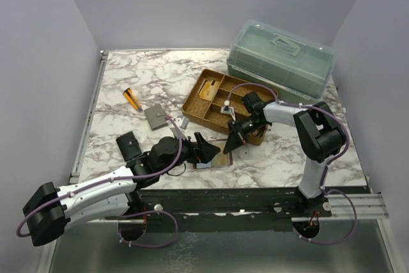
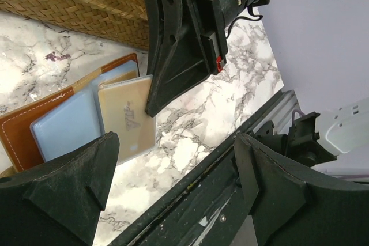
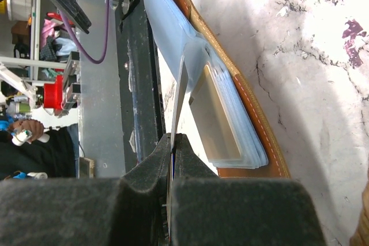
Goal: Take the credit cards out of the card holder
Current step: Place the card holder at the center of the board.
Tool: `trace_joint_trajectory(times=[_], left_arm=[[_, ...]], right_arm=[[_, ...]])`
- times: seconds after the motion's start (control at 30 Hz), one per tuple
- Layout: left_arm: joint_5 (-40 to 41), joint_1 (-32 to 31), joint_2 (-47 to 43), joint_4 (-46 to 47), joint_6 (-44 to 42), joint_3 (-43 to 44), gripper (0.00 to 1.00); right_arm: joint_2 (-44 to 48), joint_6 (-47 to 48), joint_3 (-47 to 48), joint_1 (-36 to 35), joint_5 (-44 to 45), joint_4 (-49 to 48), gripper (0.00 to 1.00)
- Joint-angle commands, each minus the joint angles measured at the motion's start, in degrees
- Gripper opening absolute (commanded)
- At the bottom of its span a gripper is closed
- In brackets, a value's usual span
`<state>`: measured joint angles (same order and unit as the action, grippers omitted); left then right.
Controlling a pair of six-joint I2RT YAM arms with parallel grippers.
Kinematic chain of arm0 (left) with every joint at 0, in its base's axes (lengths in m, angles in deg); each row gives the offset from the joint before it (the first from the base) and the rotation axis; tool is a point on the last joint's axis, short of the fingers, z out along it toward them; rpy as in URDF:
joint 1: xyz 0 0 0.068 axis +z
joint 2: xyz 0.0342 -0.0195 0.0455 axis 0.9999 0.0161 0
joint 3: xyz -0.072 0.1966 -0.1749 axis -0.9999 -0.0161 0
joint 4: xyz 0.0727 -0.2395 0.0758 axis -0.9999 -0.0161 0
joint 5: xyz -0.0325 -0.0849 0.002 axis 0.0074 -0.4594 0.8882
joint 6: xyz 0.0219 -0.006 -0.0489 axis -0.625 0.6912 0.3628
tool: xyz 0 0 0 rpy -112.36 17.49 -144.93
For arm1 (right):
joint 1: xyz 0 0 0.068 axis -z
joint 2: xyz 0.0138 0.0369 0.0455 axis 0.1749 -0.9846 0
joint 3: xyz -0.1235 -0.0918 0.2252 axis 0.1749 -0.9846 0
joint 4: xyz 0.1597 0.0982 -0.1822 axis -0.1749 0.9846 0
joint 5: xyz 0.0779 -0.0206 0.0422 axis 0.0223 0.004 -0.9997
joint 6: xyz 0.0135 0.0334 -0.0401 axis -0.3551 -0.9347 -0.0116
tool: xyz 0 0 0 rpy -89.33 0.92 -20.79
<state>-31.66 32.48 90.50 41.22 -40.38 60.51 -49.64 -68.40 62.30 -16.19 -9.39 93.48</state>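
The coming move turns on how the thin tan-gold credit card sits in front of the right hand. It runs edge-on straight out from the fingertips, with its far end tucked into a light-blue sleeve of the small reddish-brown leather card holder. The card holder lies spread open on the white marble table, just ahead of that hand and a little to one side. The right hand is fully closed, its two fingers pinching the near edge of the card. It is plainly the nearer hand, being the only one in contact. The left hand hovers just beside the card holder with its fingers spread wide, holding and touching nothing (the tan face of the card shows between them from its own camera). By my reading, a pull back along the card's long axis would slide it free.
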Motion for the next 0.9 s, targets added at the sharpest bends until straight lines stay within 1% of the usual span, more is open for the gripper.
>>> trace_joint_trajectory(times=[0.0, 0.27, 0.5, 0.7, 0.87], left_arm=[[2.5, -1.4, 1.3, 3.3, 1.6, -1.3, 0.87], [5.8, -4.3, 5.7, 6.1, 2.2, -3.6, 0.86], [7.0, -4.4, 8.2, 16.1, 0.1, -8.5, 0.86], [5.9, -4.4, 12.3, 19.3, 0.7, -8.7, 0.85], [6.1, -4.4, 14.6, 22.0, 2.1, -9.2, 0.85]], right_arm=[[0.4, 0.4, 1.3, -0.4, 0.1, -0.3, 0.00], [0.0, -1.0, 0.9, -0.5, -0.6, -1.4, 0.01], [-1.4, -2.2, 1.3, -2.0, -1.7, -2.3, 0.05], [-3.1, -2.8, 1.9, -4.0, -5.0, -2.7, 0.20], [-3.3, -2.9, 2.0, -5.4, -5.8, -3.0, 0.28]])
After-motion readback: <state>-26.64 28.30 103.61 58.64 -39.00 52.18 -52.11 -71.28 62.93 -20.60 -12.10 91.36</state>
